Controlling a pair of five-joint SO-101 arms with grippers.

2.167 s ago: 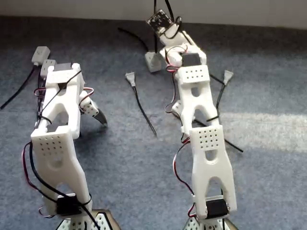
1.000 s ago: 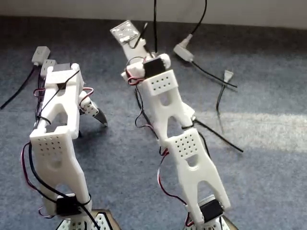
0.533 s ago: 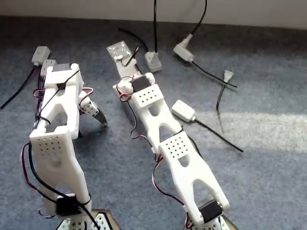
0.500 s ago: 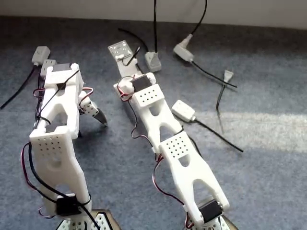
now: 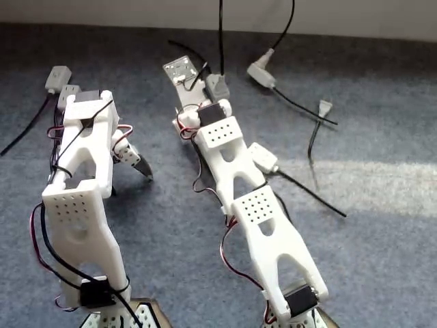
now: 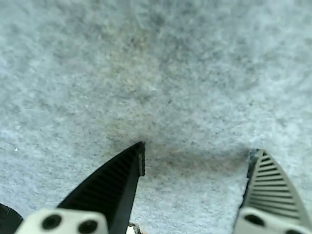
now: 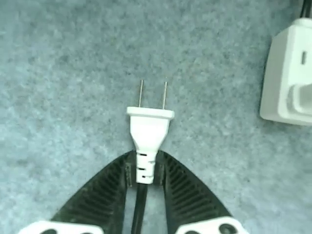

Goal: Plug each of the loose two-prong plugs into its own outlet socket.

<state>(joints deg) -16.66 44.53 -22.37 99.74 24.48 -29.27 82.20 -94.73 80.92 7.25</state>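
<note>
Nearest, the left gripper [image 6: 200, 148] has been kept where it was throughout. Its jaws are spread wide over bare carpet [image 5: 171, 253] and nothing is held between them.

The right arm has been swung from a straight reach at the far edge over to its left, where a plug [image 7: 148, 122] lay loose on its black cable [image 7: 138, 207] two seconds ago. In the last half second it has been eased slightly back toward the right. That plug is now pinched at its ribbed neck by the right gripper [image 7: 146, 160], whose jaws are drawn narrow around it. The two prongs are pointed straight ahead; whether the plug is lifted off the carpet cannot be told.

The pick-up of the first plug can thus be judged done, with insertion the step in hand. A socket block [image 7: 287, 73] is seen just beside the plug but off to one side of the prongs, so a turn toward its face is judged to be needed.

As for the receptacles, a plug is seen seated in the angled one. The white socket [image 5: 265, 158] is partly covered by the right forearm. Farther off, the angled socket [image 5: 260, 72] lies on its cable. At the far left, two small blocks [image 5: 58, 76] lie touching; whether one is plugged into the other cannot be told. The second plug [image 5: 325, 106] is left loose, well apart at the far right.
</note>
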